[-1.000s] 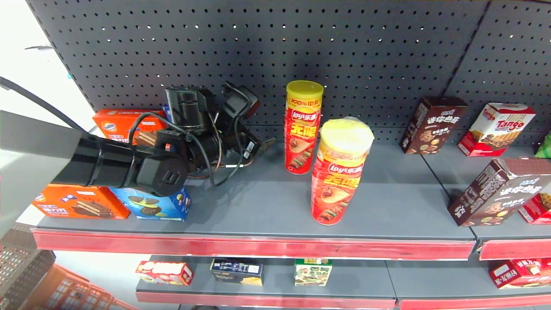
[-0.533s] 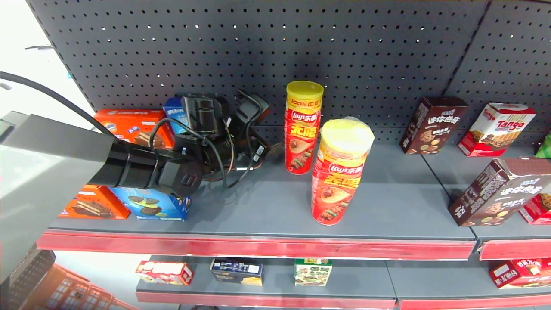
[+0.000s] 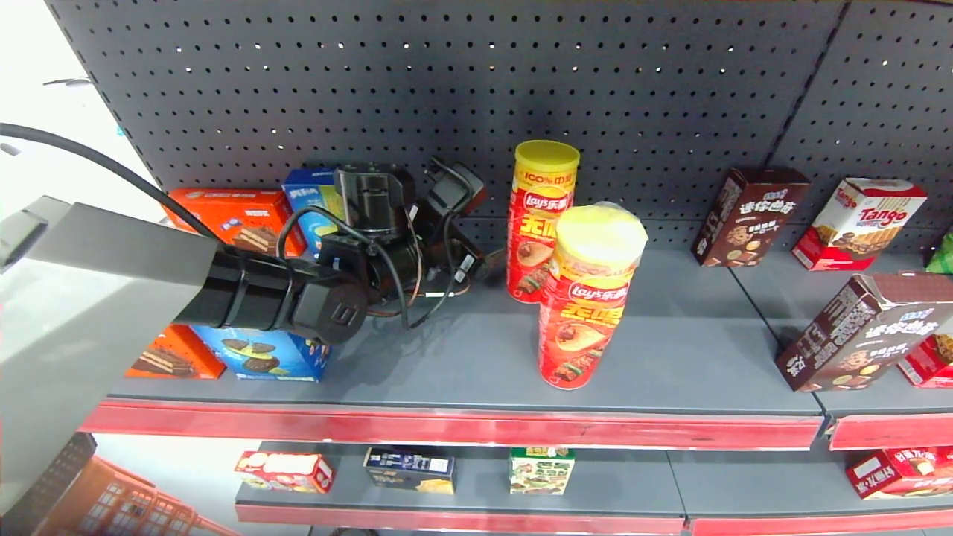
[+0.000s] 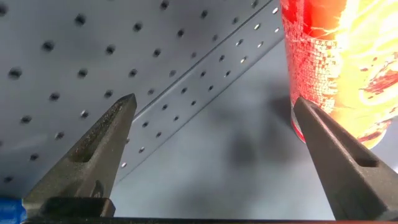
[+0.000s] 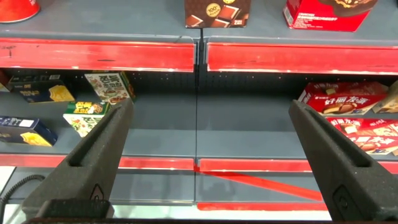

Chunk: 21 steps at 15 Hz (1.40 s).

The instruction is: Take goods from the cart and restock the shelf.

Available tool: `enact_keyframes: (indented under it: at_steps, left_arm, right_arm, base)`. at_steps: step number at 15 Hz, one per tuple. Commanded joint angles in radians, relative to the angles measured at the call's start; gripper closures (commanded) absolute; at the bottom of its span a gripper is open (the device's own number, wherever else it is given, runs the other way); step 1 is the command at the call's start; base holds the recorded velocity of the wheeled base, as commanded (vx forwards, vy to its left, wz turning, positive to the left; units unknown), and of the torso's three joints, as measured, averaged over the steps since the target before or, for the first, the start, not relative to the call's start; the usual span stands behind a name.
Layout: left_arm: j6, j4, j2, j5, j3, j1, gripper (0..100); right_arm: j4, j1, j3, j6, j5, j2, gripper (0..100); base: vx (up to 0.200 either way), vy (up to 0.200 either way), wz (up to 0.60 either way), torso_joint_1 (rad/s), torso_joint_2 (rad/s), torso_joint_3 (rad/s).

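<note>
Left hand [image 4: 214, 102], spread wide and empty, has advanced right, pushing the far red cylindrical yellow-lidded chip can [image 3: 544, 223] along the grey shelf [image 3: 461, 350]; placement is being adjusted

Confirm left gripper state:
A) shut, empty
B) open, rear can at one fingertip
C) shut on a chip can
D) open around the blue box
B: in the left wrist view the left gripper is spread wide over bare shelf, and the rear can stands at one fingertip, not gripped.
</note>
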Motion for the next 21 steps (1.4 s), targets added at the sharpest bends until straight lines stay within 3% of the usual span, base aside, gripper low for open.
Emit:
enact_keyframes:
  at_steps: [1,17,19,21]
  left_arm:
    - [-0.001,-0.001,0.01,0.0,-0.01,-0.011,0]
    - [-0.009,-0.002,0.005,0.0,-0.026,-0.017,0]
    - [-0.056,-0.002,-0.093,0.0,-0.026,-0.025,0]
    - [-0.056,-0.002,-0.174,0.026,0.007,-0.021,0]
  right_arm:
    - [0.0,0.0,0.0,0.0,0.0,0.001,0]
    - [0.0,0.0,0.0,0.0,0.0,0.001,0]
    - [0.0,0.0,0.0,0.0,0.0,0.001,0]
    - [0.0,0.0,0.0,0.0,0.0,0.001,0]
  base:
    - [0.0,0.0,0.0,0.0,0.0,0.0]
    - [0.0,0.0,0.0,0.0,0.0,0.0]
    - [0.0,0.0,0.0,0.0,0.0,0.0]
    - [0.0,0.0,0.0,0.0,0.0,0.0]
